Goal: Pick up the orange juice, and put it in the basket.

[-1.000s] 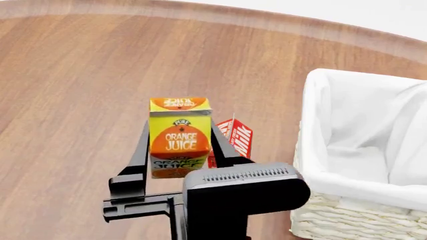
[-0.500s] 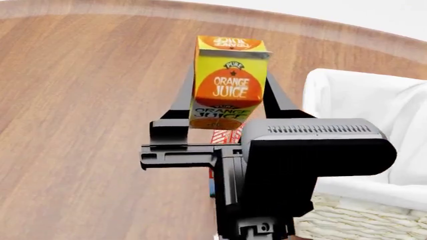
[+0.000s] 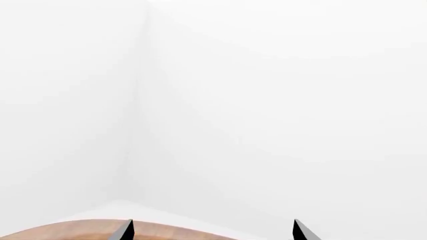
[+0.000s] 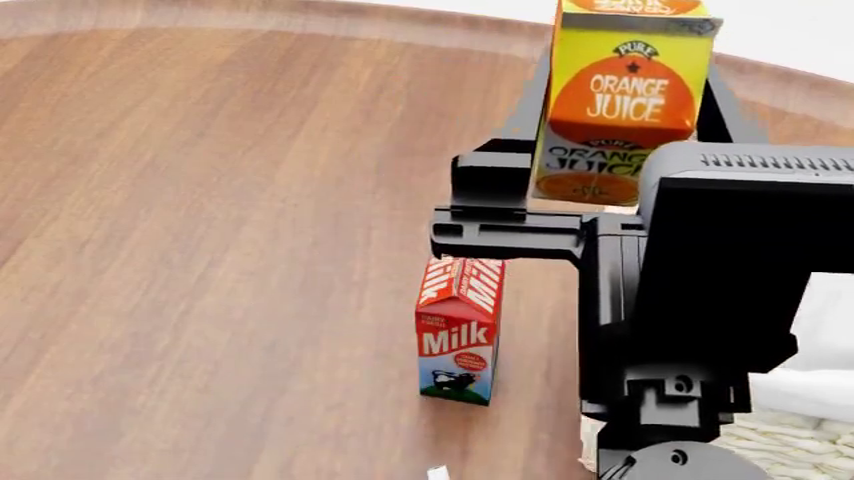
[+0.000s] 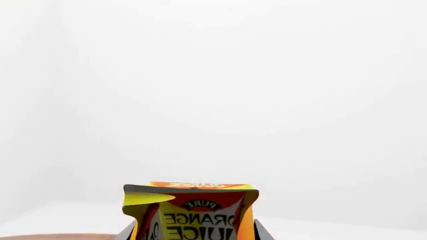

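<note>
The orange juice (image 4: pixel 625 100) is a yellow carton with an orange top. It hangs upright, high above the wooden table, with my right gripper (image 4: pixel 627 70) shut on it, one black finger on each side. In the right wrist view the orange juice (image 5: pixel 193 212) fills the space in my right gripper (image 5: pixel 193 235). The basket (image 4: pixel 801 440) shows only as a bit of wicker and white cloth at the lower right, mostly hidden behind my right arm. My left gripper (image 3: pixel 212 232) is open with nothing between its fingertips, pointing at a white wall.
A red-and-white milk carton (image 4: pixel 458 330) stands upright on the table (image 4: pixel 200 250), below and left of the lifted juice. A small white object (image 4: pixel 437 472) shows at the bottom edge. The table's curved far rim runs along the top of the head view.
My right gripper has risen and moved right, towards the basket side, with the orange juice in it. The milk carton that stood behind the juice is now mostly visible.
</note>
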Tool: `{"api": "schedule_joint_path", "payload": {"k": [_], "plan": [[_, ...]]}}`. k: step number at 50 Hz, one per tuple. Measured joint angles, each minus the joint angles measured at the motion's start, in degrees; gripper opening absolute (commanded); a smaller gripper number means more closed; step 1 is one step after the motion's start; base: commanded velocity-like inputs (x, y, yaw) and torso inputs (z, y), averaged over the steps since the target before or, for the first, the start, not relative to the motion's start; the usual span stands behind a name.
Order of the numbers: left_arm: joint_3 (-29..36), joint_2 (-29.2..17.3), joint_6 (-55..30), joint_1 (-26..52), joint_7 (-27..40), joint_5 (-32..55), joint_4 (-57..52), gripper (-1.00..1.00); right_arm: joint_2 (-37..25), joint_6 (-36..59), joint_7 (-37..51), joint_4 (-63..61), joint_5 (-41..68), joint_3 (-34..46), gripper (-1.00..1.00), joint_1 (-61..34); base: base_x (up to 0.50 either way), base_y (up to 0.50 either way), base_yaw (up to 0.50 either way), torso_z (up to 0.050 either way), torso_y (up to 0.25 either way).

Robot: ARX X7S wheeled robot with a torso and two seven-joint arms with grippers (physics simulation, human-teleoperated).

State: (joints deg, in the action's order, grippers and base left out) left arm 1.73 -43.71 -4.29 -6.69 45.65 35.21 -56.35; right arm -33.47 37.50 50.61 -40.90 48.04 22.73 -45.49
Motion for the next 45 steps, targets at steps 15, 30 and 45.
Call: {"api": "schedule_joint_path", "payload": {"k": [15,30,45], "plan": [[-0.1,-0.6,0.4,-0.3,0.4,0.1,-0.3,1.0,-7.7,3.7,0.8,-0.2,6.1,-6.3,-1.0,0.0,0.0,0.0,0.0,0.001,0.001],[-0.5,-1.2,1.0,-0.7,0.7,0.4,-0.2,1.0,-12.9,3.2,-0.4,2.7,10.0,-12.1,-1.0,3.2,0.0,0.0,0.0,0.0,0.001],[-0.9,-1.7,1.7,-1.1,1.0,0.7,0.0,1.0,-15.8,5.2,-2.1,6.8,12.9,-13.8,-1.0,2.1,0.0,0.0,0.0,0.0,0.001]]}}
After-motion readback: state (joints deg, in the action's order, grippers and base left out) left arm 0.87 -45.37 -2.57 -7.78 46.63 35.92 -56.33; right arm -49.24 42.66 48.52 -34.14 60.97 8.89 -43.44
